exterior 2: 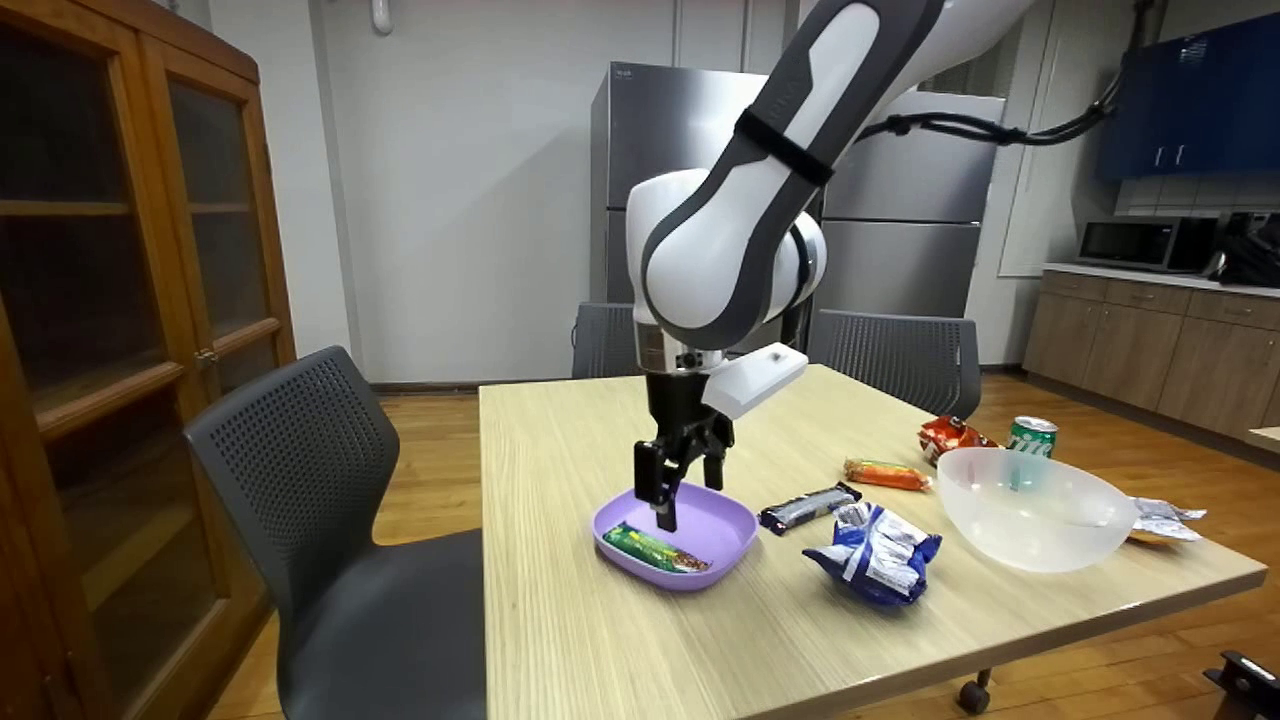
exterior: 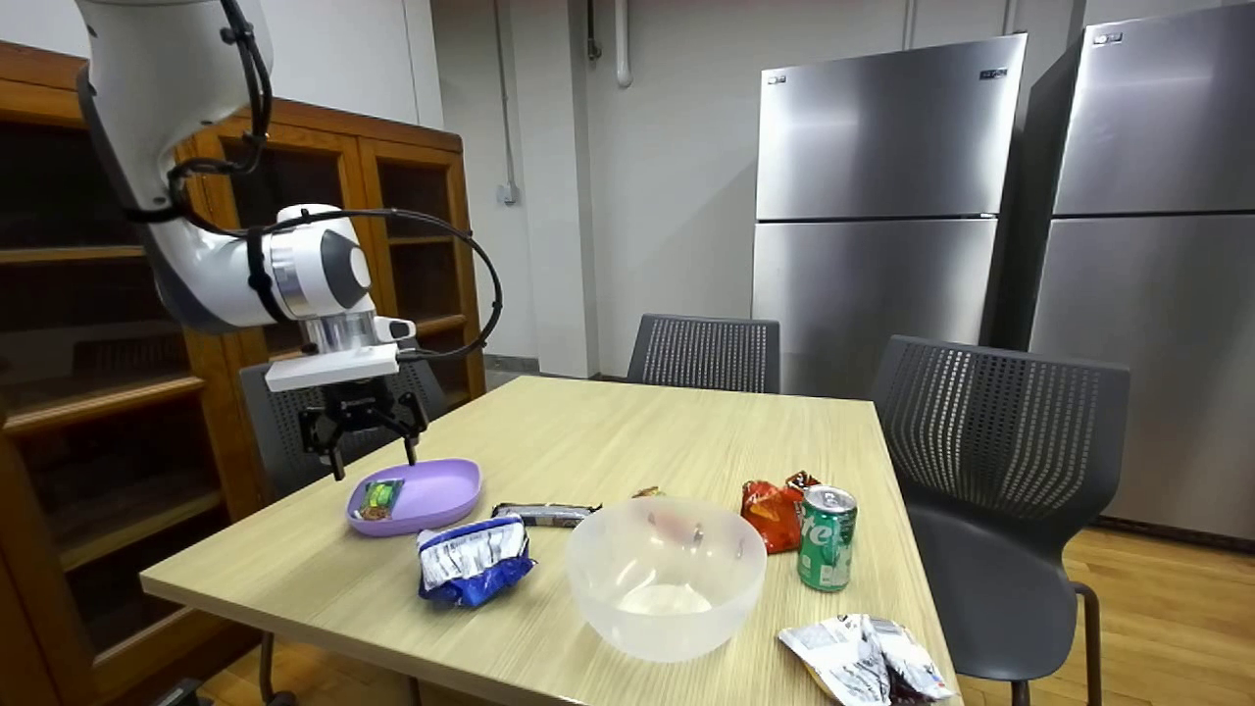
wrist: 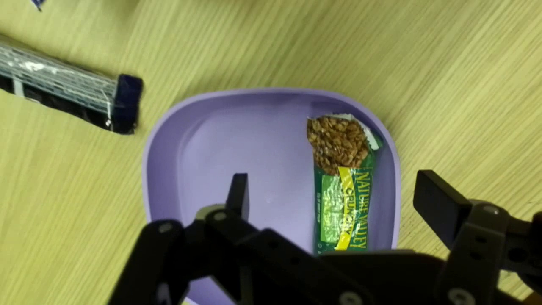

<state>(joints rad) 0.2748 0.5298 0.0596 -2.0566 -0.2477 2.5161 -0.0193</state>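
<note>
Dish: one shallow, rounded-square purple plastic dish (exterior: pixel 441 492), on the left of the pale wood-grain table (exterior: pixel 608 422) in an exterior view.
Green bar: one flat snack bar in a green wrapper (wrist: pixel 341 190) with a yellow stripe, lying inside the dish, along its right wall in the wrist view.
Gripper: one black two-fingered gripper (exterior: pixel 375 464) on one white-and-grey robot arm (exterior 2: pixel 720 245); its two fingers are spread well apart above the dish, and the green bar lies loose below, between them in the wrist view.
Other bars: two, in an exterior view; a dark-blue and silver wrapped bar (exterior 2: pixel 808 507) just right of the dish, and an orange wrapped bar (exterior 2: pixel 885 474) farther right.
Crumpled bags: three, in an exterior view; a blue-and-white foil bag (exterior: pixel 476 561) nearer than the dish and to its right, a red foil bag (exterior: pixel 773 515) beyond the bowl, a silver-and-white packet (exterior: pixel 873 657) at near right.
Bowl: one round, translucent white bowl (exterior: pixel 667 632), right of the blue-and-white foil bag.
Can: one green metal drink can (exterior: pixel 827 544), upright, right of the bowl.
Chairs: three dark grey chairs (exterior: pixel 995 441) around the table, in both exterior views.
Refrigerators: two tall stainless-steel refrigerators (exterior: pixel 878 226), far right.
</note>
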